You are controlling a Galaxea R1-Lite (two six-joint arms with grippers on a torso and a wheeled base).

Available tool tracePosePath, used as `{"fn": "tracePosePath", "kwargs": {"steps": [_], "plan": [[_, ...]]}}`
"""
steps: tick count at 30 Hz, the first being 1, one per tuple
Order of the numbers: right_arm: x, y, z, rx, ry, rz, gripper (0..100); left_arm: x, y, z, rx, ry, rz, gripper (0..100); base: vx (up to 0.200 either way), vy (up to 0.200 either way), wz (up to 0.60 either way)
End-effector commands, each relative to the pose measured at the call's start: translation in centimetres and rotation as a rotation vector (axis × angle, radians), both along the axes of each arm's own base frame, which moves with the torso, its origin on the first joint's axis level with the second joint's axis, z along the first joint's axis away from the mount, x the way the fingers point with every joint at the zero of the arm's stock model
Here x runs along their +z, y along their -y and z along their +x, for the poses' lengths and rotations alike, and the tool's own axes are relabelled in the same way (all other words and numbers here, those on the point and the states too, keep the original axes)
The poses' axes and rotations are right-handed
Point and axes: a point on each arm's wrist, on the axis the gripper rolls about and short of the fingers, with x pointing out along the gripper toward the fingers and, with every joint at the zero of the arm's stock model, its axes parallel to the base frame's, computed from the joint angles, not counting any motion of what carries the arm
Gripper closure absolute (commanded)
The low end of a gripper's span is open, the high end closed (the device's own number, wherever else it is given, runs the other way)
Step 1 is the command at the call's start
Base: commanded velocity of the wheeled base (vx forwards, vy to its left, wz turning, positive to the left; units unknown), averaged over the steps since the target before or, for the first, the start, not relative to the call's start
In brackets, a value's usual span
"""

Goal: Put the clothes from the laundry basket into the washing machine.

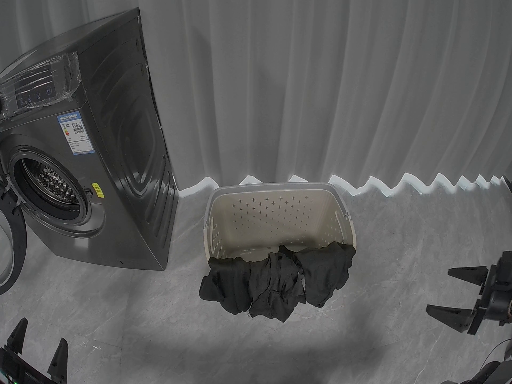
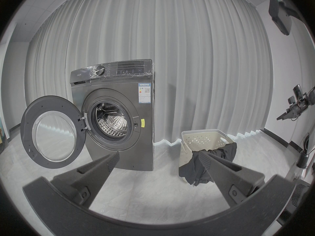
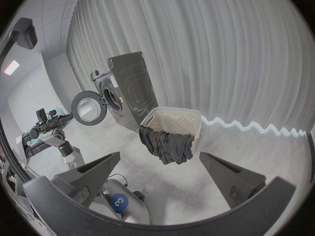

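A cream laundry basket [image 1: 277,212] stands on the floor in the middle, with dark clothes [image 1: 277,284] draped over its near rim. To its left is the grey washing machine [image 1: 106,134], its round door [image 2: 52,131] swung open and the drum [image 2: 110,122] bare. My left gripper [image 1: 37,350] is low at the near left, open and holding nothing. At the right, well away from the basket, my right gripper [image 1: 456,294] is open too. The basket [image 3: 177,123] and the clothes [image 3: 167,146] lie ahead of the right gripper's fingers [image 3: 95,172].
White curtains [image 1: 320,81] hang behind everything. Grey floor [image 1: 133,305] lies bare between the grippers, the basket and the machine. The open door [image 1: 8,252] sticks out at the far left.
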Motion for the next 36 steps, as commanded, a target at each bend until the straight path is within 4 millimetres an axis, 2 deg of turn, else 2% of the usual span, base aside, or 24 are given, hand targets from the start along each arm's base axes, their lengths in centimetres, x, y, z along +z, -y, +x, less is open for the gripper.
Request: {"fn": "tracePosePath", "kwargs": {"steps": [1,5,18,19,28,34,36], "plan": [[-2.2,-1.9,4.8,0.066,-0.17,-0.009,0,-0.5,0.0,0.0,0.001,0.0,0.0,0,0.0,0.0,0.0],[-3.1,-2.8,6.7,0.065,-0.21,0.02,0,-0.5,0.0,0.0,0.001,0.0,-0.003,0,0.0,0.0,0.0],[-5.0,-5.0,9.5,0.099,-0.245,0.017,0,-0.5,0.0,0.0,0.001,0.002,-0.003,0,0.0,0.0,0.0],[-5.6,-5.8,10.2,0.115,-0.244,0.023,0,-0.5,0.0,0.0,0.001,0.0,-0.003,0,0.0,0.0,0.0],[-8.6,-8.3,12.6,0.085,-0.24,0.004,0,-0.5,0.0,0.0,0.001,0.002,-0.006,0,0.0,0.0,0.0],[-10.6,-9.5,14.4,0.019,-0.202,-0.022,0,-0.5,0.0,0.0,0.001,0.002,-0.005,0,0.2,0.0,0.0],[-11.1,-9.6,14.8,0.007,-0.196,-0.024,0,-0.5,0.0,0.0,0.001,0.002,-0.005,0,0.0,0.0,0.0]]}}
